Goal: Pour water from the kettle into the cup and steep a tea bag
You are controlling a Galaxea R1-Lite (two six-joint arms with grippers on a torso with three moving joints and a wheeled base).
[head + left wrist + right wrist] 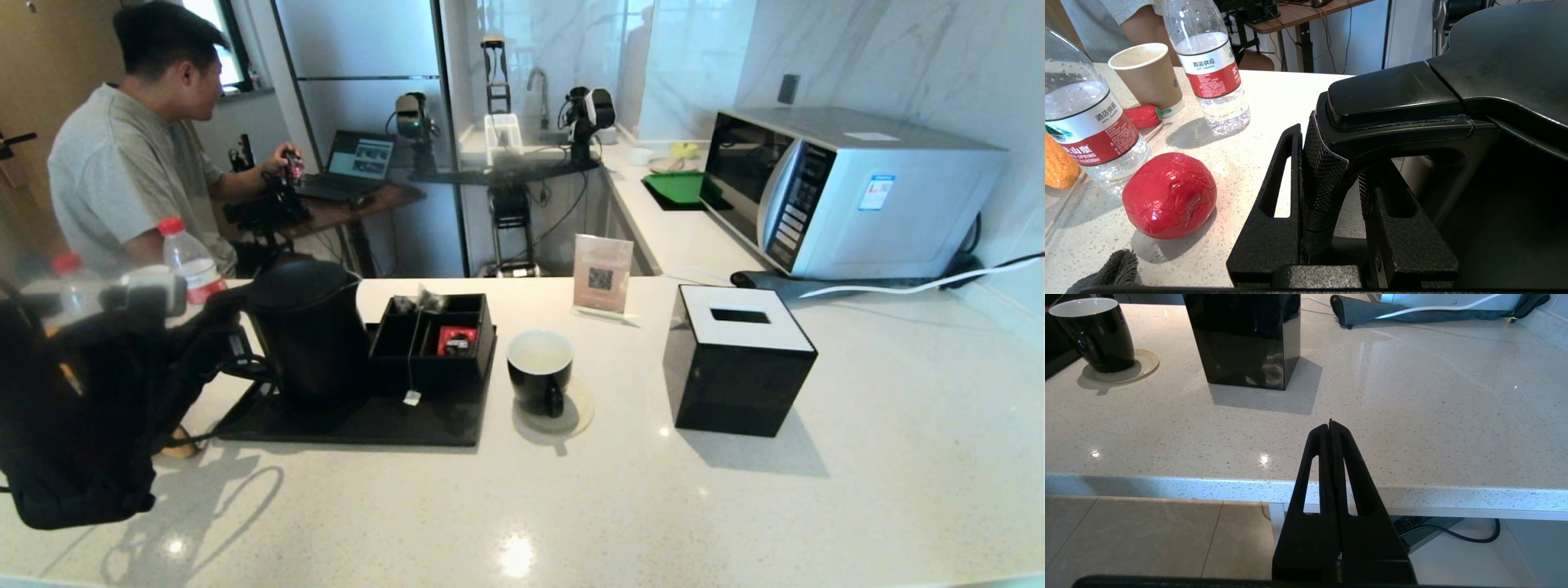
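We see the left gripper (1337, 192) clamped around the kettle (1506, 81) handle, one finger on each side. Beside it on the speckled counter (1274, 102): a red wrapped ball (1169, 195), two water bottles (1210, 61), a tan paper cup (1147, 75).

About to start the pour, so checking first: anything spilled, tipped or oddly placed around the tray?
No spill or tipping shows. One oddity: the tea bag sits in the organizer box with its string and tag draped over the front. The left gripper grips the kettle handle; the cup stands upright.
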